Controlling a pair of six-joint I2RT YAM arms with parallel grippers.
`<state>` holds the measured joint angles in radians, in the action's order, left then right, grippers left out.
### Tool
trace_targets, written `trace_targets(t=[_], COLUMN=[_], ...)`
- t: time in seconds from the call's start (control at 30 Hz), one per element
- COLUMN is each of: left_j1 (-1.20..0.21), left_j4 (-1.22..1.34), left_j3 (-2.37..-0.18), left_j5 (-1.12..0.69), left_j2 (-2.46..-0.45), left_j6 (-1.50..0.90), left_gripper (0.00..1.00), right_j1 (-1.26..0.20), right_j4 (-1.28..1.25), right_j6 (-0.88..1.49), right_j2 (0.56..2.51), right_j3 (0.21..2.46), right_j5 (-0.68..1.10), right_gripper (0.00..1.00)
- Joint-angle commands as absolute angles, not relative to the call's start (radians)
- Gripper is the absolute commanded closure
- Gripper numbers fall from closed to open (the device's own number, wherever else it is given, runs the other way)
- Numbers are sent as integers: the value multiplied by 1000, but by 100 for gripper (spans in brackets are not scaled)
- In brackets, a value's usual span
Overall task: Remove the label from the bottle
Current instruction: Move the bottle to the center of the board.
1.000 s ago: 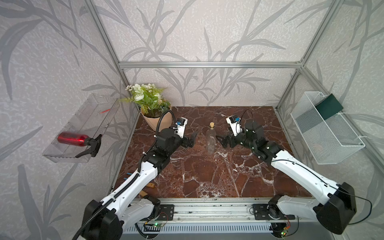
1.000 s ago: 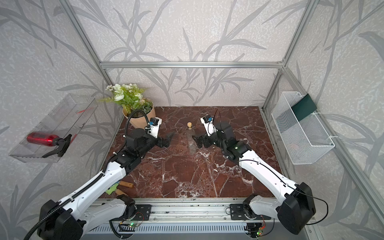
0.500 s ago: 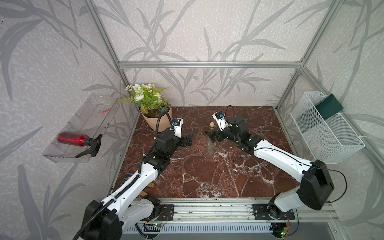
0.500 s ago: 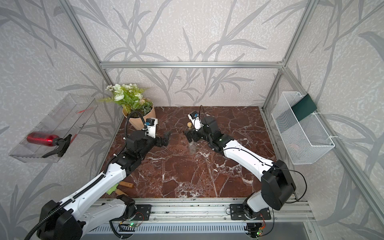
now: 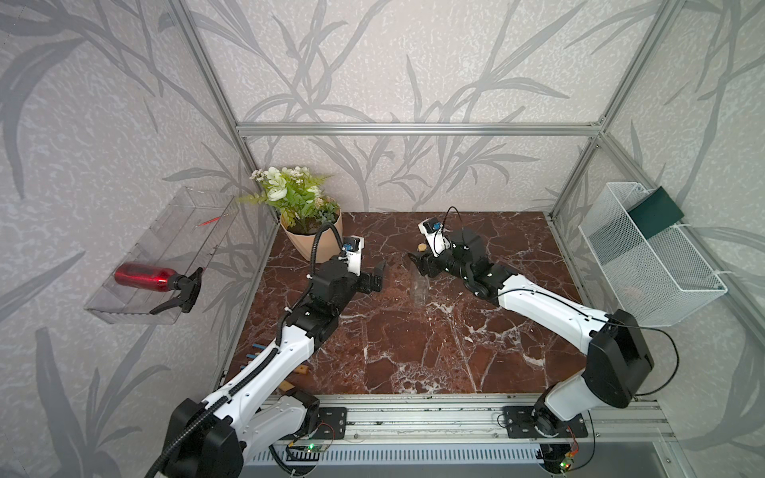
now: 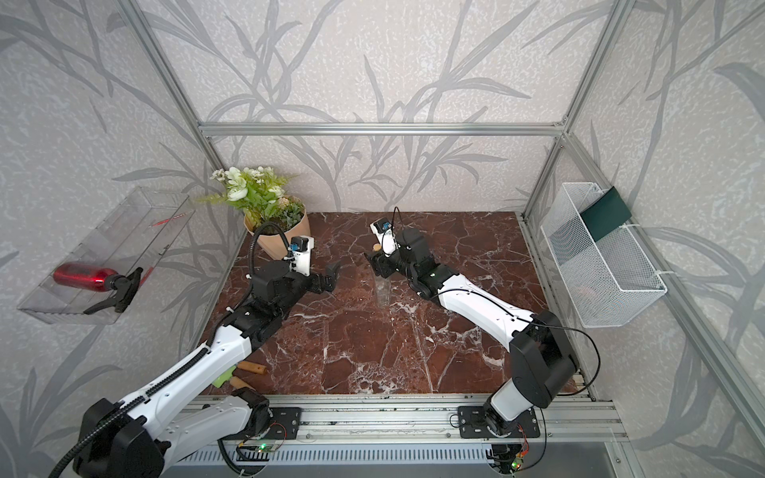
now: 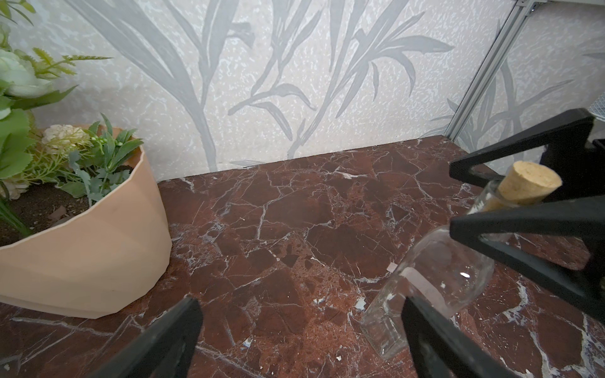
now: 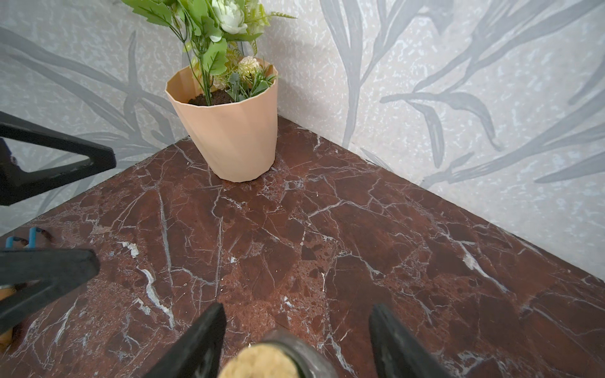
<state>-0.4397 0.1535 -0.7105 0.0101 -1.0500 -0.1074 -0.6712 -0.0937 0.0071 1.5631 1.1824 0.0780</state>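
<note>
- Right gripper (image 5: 416, 265) reaches in from the right at the top of the bottle (image 5: 419, 287). Its jaws are partly spread, one on each side of the narrow neck just under the cork (image 5: 422, 247).
- Seen from the right wrist, the cork (image 8: 258, 363) sits between the jaws with a clear gap on one side, so they are not clamped on it.
- Left gripper (image 5: 378, 275) hovers just left of the bottle, jaws spread wide and holding nothing.
- The bottle stands on the marble table (image 5: 414, 351), about midway between left and right, in the far half.
- The label (image 7: 420, 281) appears in the left wrist view as a small pale strip on the bottle's lower body. Its colours are hard to tell through the glass.
- A plant pot (image 5: 310, 244) sits in the far left corner.
- A red spray bottle (image 5: 140, 275) lies on a clear shelf (image 5: 124, 310) on the left wall.
- A white mesh basket (image 5: 645, 265) hangs on the right wall.
</note>
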Motion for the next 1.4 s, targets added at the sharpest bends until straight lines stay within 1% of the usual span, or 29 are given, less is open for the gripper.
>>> trace_targets(t=[0.0,0.03,0.13,0.27,0.4,0.47,0.5,0.57,0.63,0.87,1.03,1.37], left_j1=[-444,-444,-444,-444,-444,-445,-444,-444,-444,-445,-445,-446], left_j4=[182,183,184,190,195,197,199,202,208,214,223,245], left_j3=[-699,-699,-698,-693,-692,-692,-692,-692,-692,-710,-725,-746], left_j5=[17,15,12,23,25,25,25,24,25,14,5,-14], left_j2=[-1055,-1057,-1055,-1049,-1049,-1051,-1052,-1054,-1055,-1074,-1093,-1126], left_j6=[-103,-102,-104,-103,-102,-105,-106,-107,-108,-106,-107,-113], left_gripper=[2,2,2,2,2,2,2,2,2,2,2,2], right_j1=[-681,-681,-684,-689,-689,-689,-690,-690,-690,-695,-713,-737], right_j4=[-118,-118,-121,-119,-117,-114,-110,-104,-100,-61,-19,34], right_j6=[18,19,23,24,22,20,20,16,15,17,7,8], right_j2=[1569,1571,1572,1577,1578,1577,1577,1577,1574,1564,1555,1490], right_j3=[1203,1202,1197,1197,1197,1198,1200,1205,1207,1218,1232,1229], right_j5=[69,69,68,65,66,66,66,67,67,44,-5,-49], right_gripper=[34,35,42,43,55,65,68,70,74,100,100,100])
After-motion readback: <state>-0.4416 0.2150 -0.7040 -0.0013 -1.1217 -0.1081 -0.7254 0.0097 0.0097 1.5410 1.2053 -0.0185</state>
